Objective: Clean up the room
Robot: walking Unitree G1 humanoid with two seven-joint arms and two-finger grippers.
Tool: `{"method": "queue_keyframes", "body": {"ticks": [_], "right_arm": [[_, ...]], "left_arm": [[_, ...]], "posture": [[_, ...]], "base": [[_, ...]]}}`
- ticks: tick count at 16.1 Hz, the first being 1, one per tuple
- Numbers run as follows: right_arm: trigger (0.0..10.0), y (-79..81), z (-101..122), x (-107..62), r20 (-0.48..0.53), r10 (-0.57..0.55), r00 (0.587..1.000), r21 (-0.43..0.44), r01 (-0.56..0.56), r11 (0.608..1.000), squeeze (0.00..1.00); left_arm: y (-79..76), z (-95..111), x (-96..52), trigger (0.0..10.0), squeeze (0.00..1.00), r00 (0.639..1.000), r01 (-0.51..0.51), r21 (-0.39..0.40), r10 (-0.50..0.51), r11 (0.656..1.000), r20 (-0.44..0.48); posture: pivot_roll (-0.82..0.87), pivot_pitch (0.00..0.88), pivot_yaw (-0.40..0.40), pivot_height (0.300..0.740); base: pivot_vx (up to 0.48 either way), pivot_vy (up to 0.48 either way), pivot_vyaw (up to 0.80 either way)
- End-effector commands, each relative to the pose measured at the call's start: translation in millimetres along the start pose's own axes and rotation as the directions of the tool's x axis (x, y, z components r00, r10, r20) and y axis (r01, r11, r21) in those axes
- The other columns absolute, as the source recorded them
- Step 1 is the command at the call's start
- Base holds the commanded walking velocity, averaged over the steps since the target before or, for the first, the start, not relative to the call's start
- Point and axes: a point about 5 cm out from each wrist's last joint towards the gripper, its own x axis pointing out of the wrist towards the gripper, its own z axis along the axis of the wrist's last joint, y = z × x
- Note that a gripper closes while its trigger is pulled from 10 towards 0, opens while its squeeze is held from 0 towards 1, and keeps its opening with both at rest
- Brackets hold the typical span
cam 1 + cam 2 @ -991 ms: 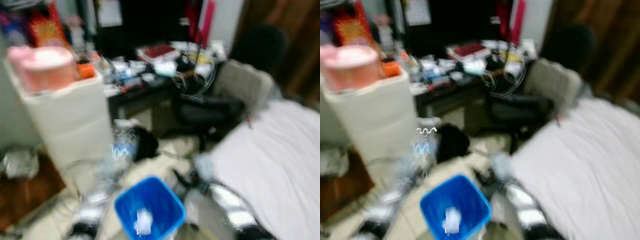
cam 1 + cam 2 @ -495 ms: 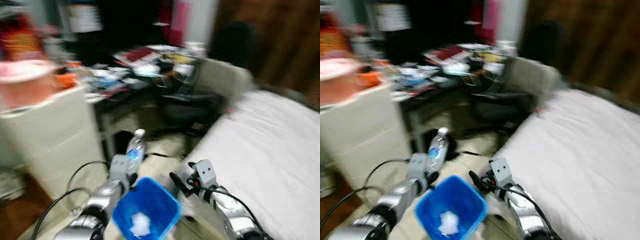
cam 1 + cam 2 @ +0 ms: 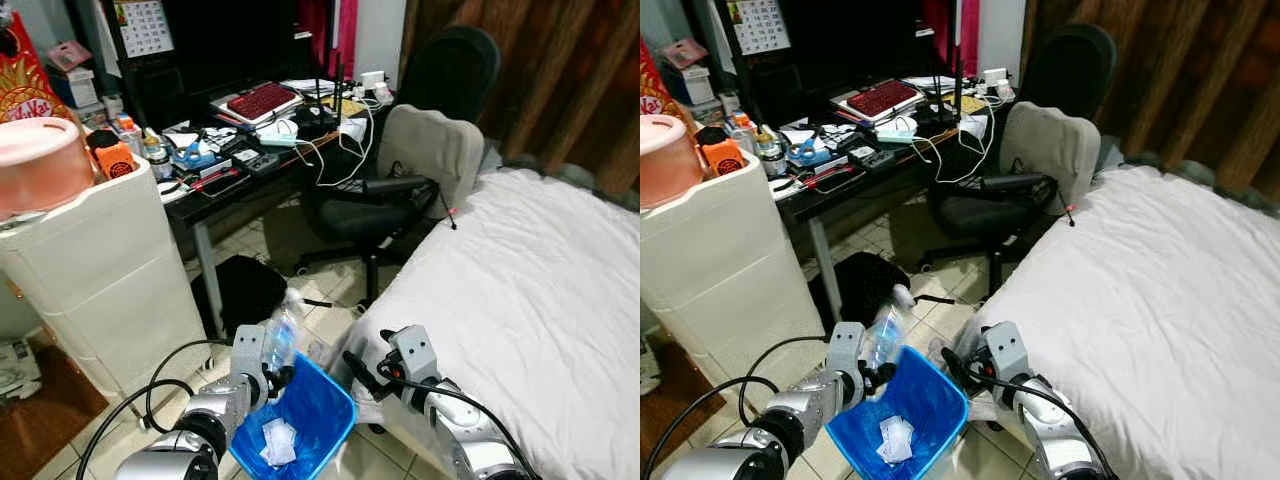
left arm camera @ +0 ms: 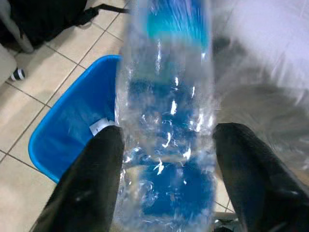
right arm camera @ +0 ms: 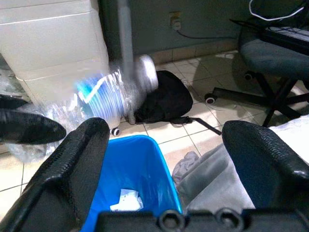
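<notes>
Jaws of the left gripper (image 3: 272, 372) are closing on one clear plastic water bottle (image 3: 280, 335), its two black fingers (image 4: 91, 188) pressing the bottle's sides while it is tilting up over the far-left rim of one blue bin (image 3: 330, 412). The bottle's blue label is blurring in both wrist views, so its print is hard to make out. Jaws of the right gripper (image 3: 362, 372) are standing wide apart and holding nothing, hovering just beside the bin's far-right rim, next to the edge of the bed (image 3: 540, 300).

One crumpled white paper (image 3: 277, 440) is lying inside the bin, on its bottom. The bin is sitting on the tiled floor (image 3: 330, 300), with a heap of grey cloth (image 5: 212, 179) touching it at the bed side; how far that cloth runs is hidden by the right arm.

Farther off, one black bag (image 3: 250, 290) is slumping on the floor under the near edge of the counter (image 3: 215, 200). One white drawer cabinet (image 3: 110, 280) is standing to its left, carrying one pink round tub (image 3: 40, 165) that is cut off by the frame. One black office chair (image 3: 400, 190) with a grey cushion is facing the counter's right corner. On the counter, one red keyboard (image 3: 258, 100) is lying among small cluttered items too tiny to count.
</notes>
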Motion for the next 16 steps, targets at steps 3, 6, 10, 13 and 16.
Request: {"method": "queue_keyframes", "body": {"ticks": [3,6,10,13,16], "right_arm": [[10.0,-1.9,2,-0.8,0.004,-0.009,1.0,-0.003,0.009,1.0,0.0],[10.0,-15.5,10,-4.7,0.043,-0.091,0.995,-0.005,0.091,0.996,0.0],[10.0,-35.4,38,-24.2,0.213,-0.298,0.93,0.057,0.293,0.954,0.0],[10.0,-36.7,33,-20.4,0.193,-0.313,0.93,0.077,0.303,0.95,0.0],[10.0,-34.4,38,-16.6,0.193,-0.273,0.942,0.039,0.271,0.962,0.0]], "left_arm": [[-5.7,-4,-0.1,10.0,0.0,0.996,0.085,0.068,-0.085,0.994,-0.007],[6.5,5,-24.9,10.0,0.0,0.949,0.075,0.344,-0.173,0.936,0.263],[-18.6,60,-105.5,10.0,0.0,0.65,-0.137,0.269,-0.118,0.954,0.751],[-17.5,51,-96.0,10.0,0.0,0.691,-0.167,0.265,-0.079,0.95,0.719],[-13.4,46,-80.3,10.0,0.0,0.761,-0.161,0.254,-0.043,0.954,0.647]], "posture": [[0.02,0.012,-0.002,0.74],[0.06,0.0,0.0,0.74],[0.09,0.0,-0.012,0.74],[0.08,0.0,-0.011,0.74],[0.06,0.0,-0.005,0.74]], "base": [[0.0,0.0,0.0],[0.0,0.0,0.0],[0.0,0.0,0.0],[0.0,0.0,0.0],[0.0,0.0,-0.79]]}}
